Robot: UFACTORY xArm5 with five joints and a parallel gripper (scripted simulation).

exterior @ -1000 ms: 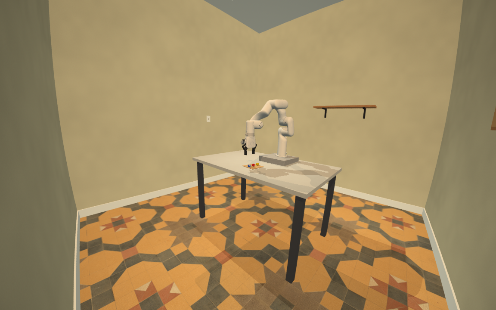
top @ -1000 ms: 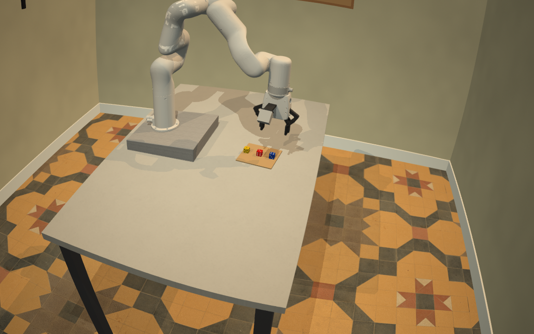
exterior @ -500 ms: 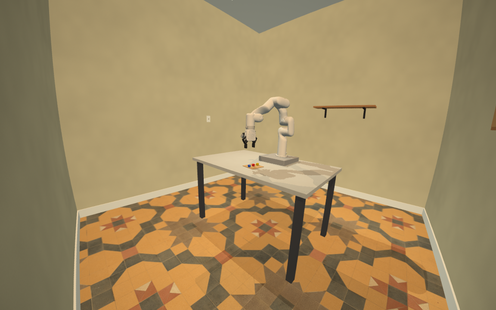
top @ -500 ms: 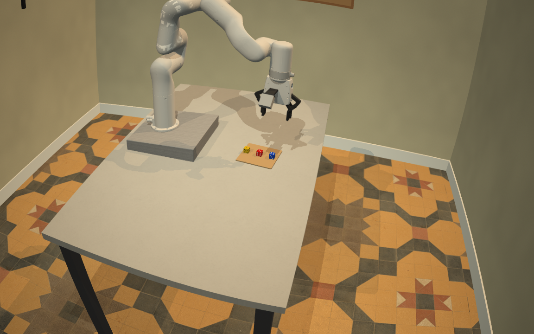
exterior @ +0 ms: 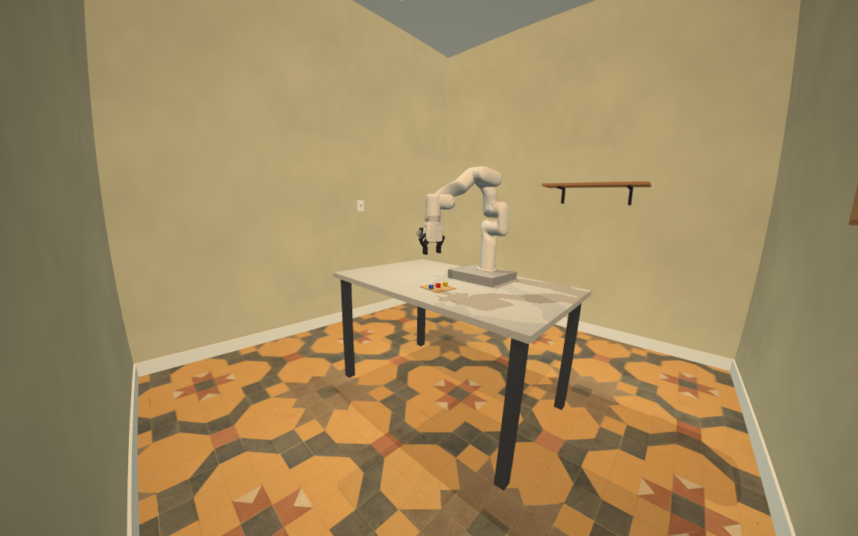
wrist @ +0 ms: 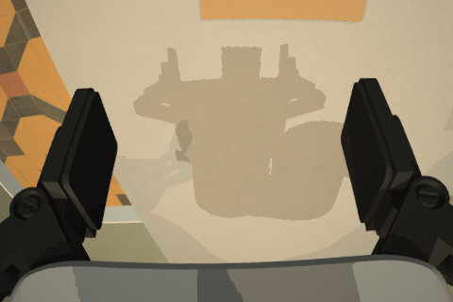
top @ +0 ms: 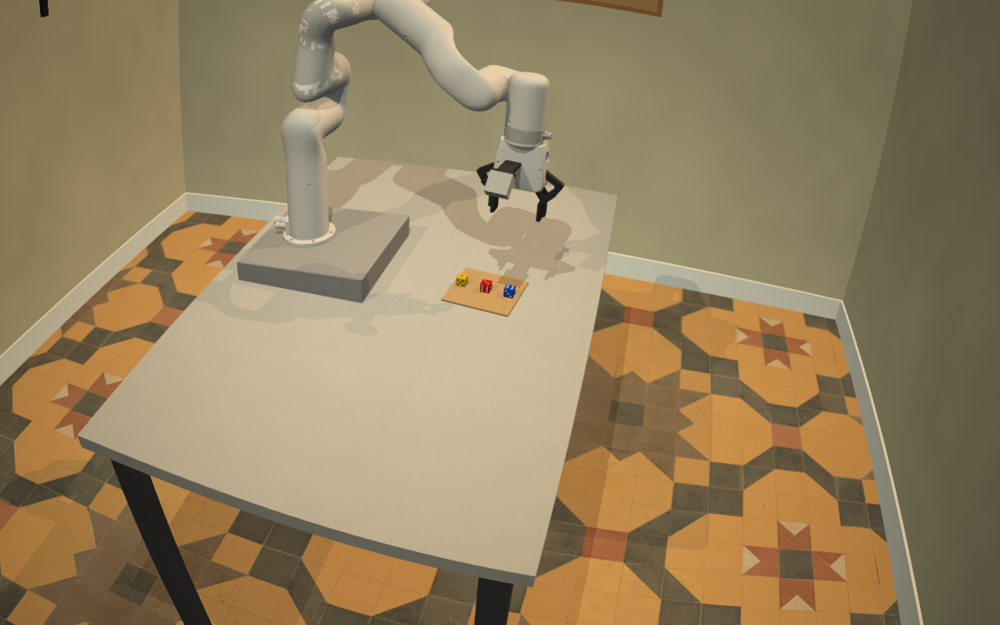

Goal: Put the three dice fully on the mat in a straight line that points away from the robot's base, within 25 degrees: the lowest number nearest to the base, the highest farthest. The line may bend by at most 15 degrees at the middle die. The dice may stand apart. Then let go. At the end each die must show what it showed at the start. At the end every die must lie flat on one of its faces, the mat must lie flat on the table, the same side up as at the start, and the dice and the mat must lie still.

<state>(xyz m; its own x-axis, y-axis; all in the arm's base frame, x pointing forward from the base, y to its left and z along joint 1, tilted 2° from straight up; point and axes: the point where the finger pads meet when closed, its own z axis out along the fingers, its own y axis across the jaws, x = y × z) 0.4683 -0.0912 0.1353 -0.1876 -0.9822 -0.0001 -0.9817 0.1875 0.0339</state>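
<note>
Three dice lie flat in a row on the tan mat (top: 480,302) (exterior: 427,287) (wrist: 283,0). The yellow die (top: 462,279) (exterior: 445,284) shows one and is nearest the robot's base. The red die (top: 485,286) (exterior: 437,285) shows three and is in the middle. The blue die (top: 509,291) (exterior: 430,286) shows six and is farthest. My gripper (top: 516,207) (exterior: 432,249) (wrist: 226,111) is open and empty, high above the table, behind the mat near the far right table edge.
The arm's grey base block (top: 325,253) (exterior: 482,274) stands left of the mat in the top view. The table's right edge (top: 598,311) runs close to the mat. A wall shelf (exterior: 595,184) hangs behind the arm.
</note>
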